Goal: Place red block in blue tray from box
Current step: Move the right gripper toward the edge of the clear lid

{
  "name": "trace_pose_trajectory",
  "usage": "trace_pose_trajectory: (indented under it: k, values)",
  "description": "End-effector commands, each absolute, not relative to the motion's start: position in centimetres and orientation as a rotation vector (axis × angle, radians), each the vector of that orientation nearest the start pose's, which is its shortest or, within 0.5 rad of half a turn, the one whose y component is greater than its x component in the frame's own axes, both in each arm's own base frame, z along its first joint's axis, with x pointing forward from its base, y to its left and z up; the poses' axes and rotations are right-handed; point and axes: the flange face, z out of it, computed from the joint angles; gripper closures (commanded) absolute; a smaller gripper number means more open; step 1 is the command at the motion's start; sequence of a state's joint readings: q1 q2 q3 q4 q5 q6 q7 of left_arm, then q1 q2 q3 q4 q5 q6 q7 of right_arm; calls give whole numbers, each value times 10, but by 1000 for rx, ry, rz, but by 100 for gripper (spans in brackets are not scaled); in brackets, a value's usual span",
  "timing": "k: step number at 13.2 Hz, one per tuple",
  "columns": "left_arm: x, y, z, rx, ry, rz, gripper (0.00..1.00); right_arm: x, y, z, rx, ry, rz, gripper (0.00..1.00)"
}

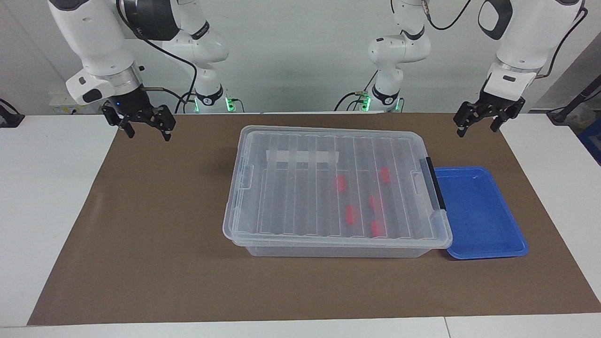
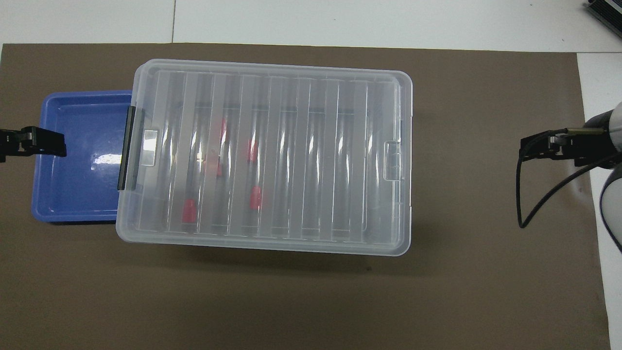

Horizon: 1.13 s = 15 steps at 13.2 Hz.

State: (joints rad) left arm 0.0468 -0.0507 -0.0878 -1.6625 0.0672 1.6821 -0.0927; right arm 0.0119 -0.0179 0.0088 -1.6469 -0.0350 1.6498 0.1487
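Note:
The box (image 1: 328,188) is a clear bin with its ribbed lid shut, standing mid-mat; it also shows in the overhead view (image 2: 291,160). Its black clip handle (image 1: 435,183) faces the blue tray (image 1: 483,216), which lies empty against that end, toward the left arm's end of the table (image 2: 77,160). Several red blocks lie inside the box under the lid, one of them a red block (image 1: 341,183) near the middle (image 2: 255,197). My left gripper (image 1: 478,127) is open and empty, up over the mat's edge. My right gripper (image 1: 147,133) is open and empty over the mat's other end.
A brown mat (image 1: 164,244) covers the white table (image 1: 47,211) under everything. A pale reflection shows on the lid. A black cable (image 2: 534,194) hangs from the right arm.

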Motion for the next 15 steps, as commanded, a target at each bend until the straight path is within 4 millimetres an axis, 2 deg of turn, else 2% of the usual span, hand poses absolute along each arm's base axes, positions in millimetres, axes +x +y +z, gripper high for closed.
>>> trace_pose_trajectory:
  k: [1,4,6,7,10,13,15]
  values:
    - [538,-15,621,-3082,-72,-107,0,551,11,605,-3194,239,-70,0]
    - [538,-15,621,-3082,-72,-107,0,552,16,606,-3194,224,-78,0]
    - [535,-18,621,-3081,-64,-86,0,554,30,603,-3188,232,-97,2]
    - [536,-18,621,-3082,-59,-92,0,557,33,598,-3180,296,-106,2]
    - [537,-25,622,-3082,-41,-110,0,566,63,576,-3174,280,-131,2]
    - [536,-20,621,-3082,-51,-100,0,578,93,557,-3157,299,-174,2]
    - [534,-27,619,-3083,-33,-74,0,580,104,542,-3154,300,-174,2]
